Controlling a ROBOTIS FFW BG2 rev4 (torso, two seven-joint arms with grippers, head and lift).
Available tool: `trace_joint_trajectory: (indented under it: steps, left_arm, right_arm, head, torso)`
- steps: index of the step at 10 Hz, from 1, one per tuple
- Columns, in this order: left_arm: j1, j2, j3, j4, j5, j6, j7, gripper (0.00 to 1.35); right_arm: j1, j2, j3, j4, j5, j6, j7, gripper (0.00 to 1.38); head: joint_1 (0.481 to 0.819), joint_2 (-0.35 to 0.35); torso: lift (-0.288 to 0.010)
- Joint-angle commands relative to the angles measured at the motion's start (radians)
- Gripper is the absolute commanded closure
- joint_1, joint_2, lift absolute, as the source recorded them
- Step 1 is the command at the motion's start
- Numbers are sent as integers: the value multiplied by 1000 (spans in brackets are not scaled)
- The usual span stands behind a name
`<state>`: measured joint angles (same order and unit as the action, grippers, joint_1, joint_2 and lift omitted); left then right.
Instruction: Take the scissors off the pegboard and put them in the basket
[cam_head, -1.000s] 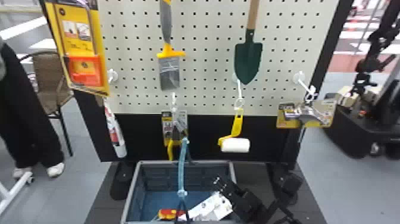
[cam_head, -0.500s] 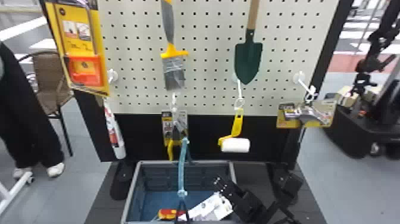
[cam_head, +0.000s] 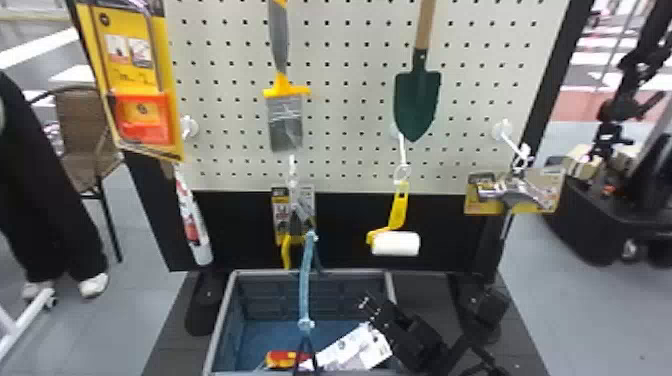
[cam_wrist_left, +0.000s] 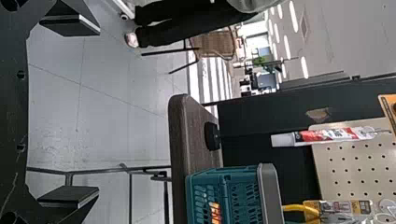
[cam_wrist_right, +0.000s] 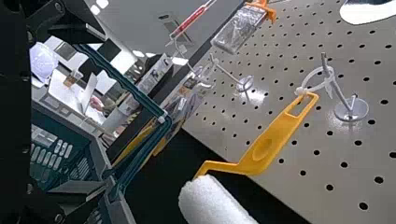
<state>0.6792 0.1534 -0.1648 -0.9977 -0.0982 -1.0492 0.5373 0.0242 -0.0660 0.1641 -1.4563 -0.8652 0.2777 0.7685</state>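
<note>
Jaws spread, two pairs; one basket (cam_head: 220, 320), apparently.

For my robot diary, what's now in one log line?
black left tool: open; black right tool: open; yellow-handled white roller: hanging; teal plastic basket: items inside

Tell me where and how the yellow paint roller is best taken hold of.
Probably by its handle, pinched across the side edges and approached from the front: it is slim and hangs nearly upright from a ring, the pegboard lies behind, and the white sleeve juts sideways below.
</note>
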Motion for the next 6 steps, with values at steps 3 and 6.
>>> trace_joint_trajectory:
  steps: [3,6]
  left_arm:
    - [-2,0,-1,2,-1,0,0,102]
    - [-4,-3,4,2,-6,-5,1,102]
  right_arm:
    - [0,-1,-3,-10,11,0,-2,182]
    - [178,8,-155,-403,324,-89,-163,182]
  head:
    - [549,0]
    - [549,0]
  torso:
    - [-100]
    - [-100]
